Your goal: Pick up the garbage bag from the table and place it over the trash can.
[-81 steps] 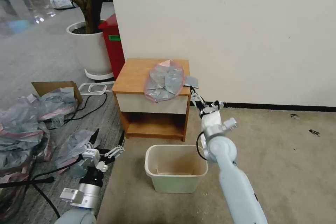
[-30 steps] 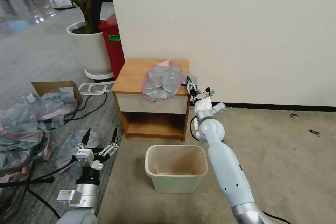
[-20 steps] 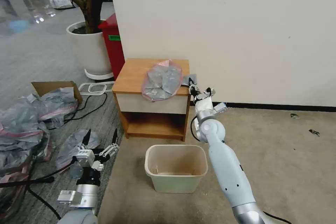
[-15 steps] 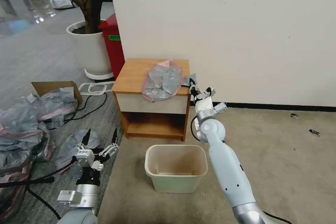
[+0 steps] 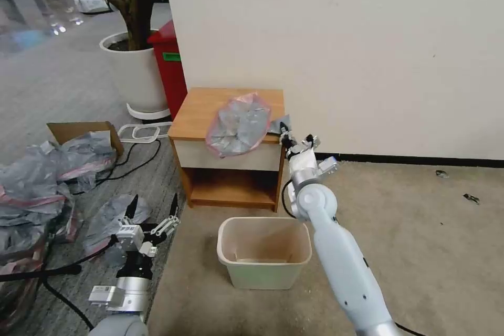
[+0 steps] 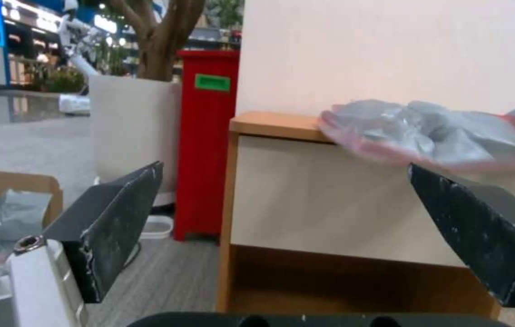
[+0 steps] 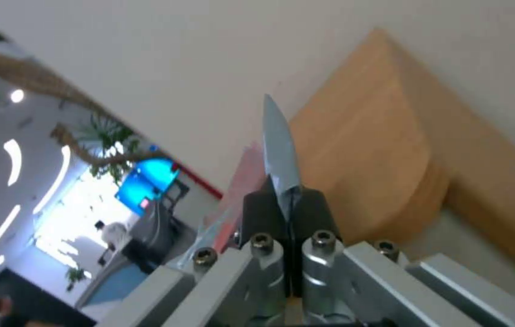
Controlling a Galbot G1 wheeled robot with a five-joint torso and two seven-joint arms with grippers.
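Note:
The garbage bag, crinkly grey with a pink rim, lies on the table and droops over its front edge. My right gripper is at the table's right front corner, shut on the bag's grey corner flap. In the right wrist view that flap stands pinched between the right gripper's black pads, with the table behind. The trash can stands on the carpet in front of the table. My left gripper hangs open low at the left; in its own view the left gripper faces the bag.
A red bin and a white plant pot stand left of the table. A heap of grey bags, a cardboard box and cables cover the floor at the left. The wall runs right behind the table. Bare carpet lies to the right.
My right gripper rose from beside the table to the bag's corner flap and shut on it. The bag has slid a little left and forward. The left arm barely moved.

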